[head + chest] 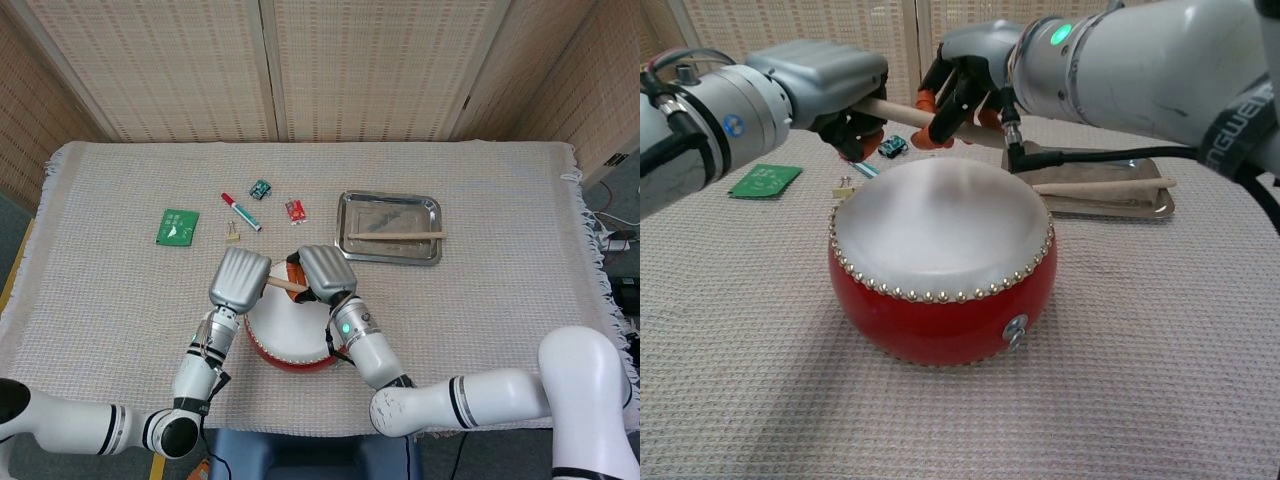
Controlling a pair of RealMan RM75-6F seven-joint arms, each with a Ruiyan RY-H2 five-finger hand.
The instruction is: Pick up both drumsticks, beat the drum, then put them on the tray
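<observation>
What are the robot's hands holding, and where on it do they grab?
The left hand grips one end of a wooden drumstick above the drum. The right hand has fingers curled at its other end; whether it grips cannot be told.

Room and obstacles around the drum

The space above the far rim of the drum is taken up by the left robot hand and right robot hand, joined by one drumstick. To the right, the tray is partly covered by a second drumstick. Small clutter is scattered behind left: a marker and a green card. Open table is seen elsewhere.
</observation>
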